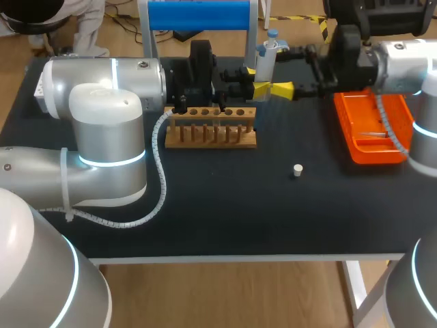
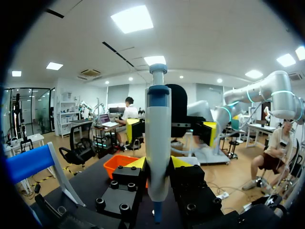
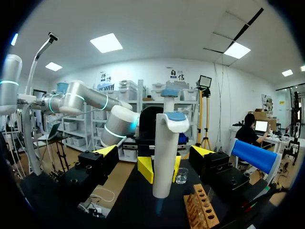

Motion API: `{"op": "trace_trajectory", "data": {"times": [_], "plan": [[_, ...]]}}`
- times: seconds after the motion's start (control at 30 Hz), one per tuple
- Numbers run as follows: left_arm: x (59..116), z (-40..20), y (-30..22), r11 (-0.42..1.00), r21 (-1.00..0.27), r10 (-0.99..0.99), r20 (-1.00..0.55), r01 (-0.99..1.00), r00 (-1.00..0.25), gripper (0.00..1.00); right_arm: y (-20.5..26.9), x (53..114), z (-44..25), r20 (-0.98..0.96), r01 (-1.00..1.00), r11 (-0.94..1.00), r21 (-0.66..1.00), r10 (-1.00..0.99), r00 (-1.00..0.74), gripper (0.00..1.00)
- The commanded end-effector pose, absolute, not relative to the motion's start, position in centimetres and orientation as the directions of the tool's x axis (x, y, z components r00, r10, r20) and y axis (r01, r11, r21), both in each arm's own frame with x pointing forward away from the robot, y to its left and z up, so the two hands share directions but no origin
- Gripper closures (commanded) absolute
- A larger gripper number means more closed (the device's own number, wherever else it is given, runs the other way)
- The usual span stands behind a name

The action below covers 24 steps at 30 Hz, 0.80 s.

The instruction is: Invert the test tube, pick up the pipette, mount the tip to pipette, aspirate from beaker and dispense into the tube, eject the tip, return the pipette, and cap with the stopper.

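Note:
The white pipette (image 1: pixel 267 56) with a blue top is held upright well above the table, with my left gripper (image 1: pixel 256 80) shut on its body. In the left wrist view the pipette (image 2: pixel 157 143) fills the gap between the yellow fingertips (image 2: pixel 135 164). My right gripper (image 1: pixel 283 68) faces it from the other side, open wide. Its own view shows its jaws standing well clear on either side of the pipette (image 3: pixel 165 152). The wooden tube rack (image 1: pixel 210 127) sits in front of the left gripper. A small glass beaker (image 3: pixel 181 176) stands on the table to the left of the rack. The white stopper (image 1: pixel 297 169) lies on the black tabletop.
An orange tray (image 1: pixel 355 147) with a thin pale item in it sits at the right, under my right arm. The blue-topped pipette stand (image 1: pixel 198 15) is at the back edge. My left arm's bulky joints cover the table's left side.

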<state>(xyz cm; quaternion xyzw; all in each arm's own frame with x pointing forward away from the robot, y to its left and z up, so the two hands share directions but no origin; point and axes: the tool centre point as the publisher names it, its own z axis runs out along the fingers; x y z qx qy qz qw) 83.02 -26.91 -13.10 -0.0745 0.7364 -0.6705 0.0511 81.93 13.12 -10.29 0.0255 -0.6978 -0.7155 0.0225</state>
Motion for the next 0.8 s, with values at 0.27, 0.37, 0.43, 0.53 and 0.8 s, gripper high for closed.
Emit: {"op": "trace_trajectory", "data": {"times": [0.27,0.37,0.43,0.53,0.8], "plan": [[83.1,-13.0,-27.0,0.092,-0.995,-0.178,0.026,-0.042,-0.984,1.00,4.3,85.6,-11.4,-0.015,-0.016,0.022,1.000,-0.046,-0.999,0.00],[83.1,-13.0,-27.0,0.092,-0.995,-0.178,0.026,-0.042,-0.984,1.00,2.9,87.5,-12.2,-0.012,-0.013,0.056,0.998,-0.008,-1.000,0.00],[83.1,-13.0,-27.0,0.092,-0.995,-0.178,0.026,-0.042,-0.984,1.00,2.3,88.8,-12.7,-0.015,-0.014,0.080,0.997,0.014,-1.000,0.00],[83.1,-13.0,-27.0,0.092,-0.995,-0.178,0.026,-0.042,-0.984,1.00,1.8,90.9,-13.4,-0.011,-0.006,0.107,0.994,0.044,-0.999,0.00],[83.1,-13.0,-27.0,0.092,-0.995,-0.178,0.026,-0.042,-0.984,1.00,3.2,95.2,-15.1,-0.018,-0.003,0.177,0.984,0.082,-0.996,0.00]]}}
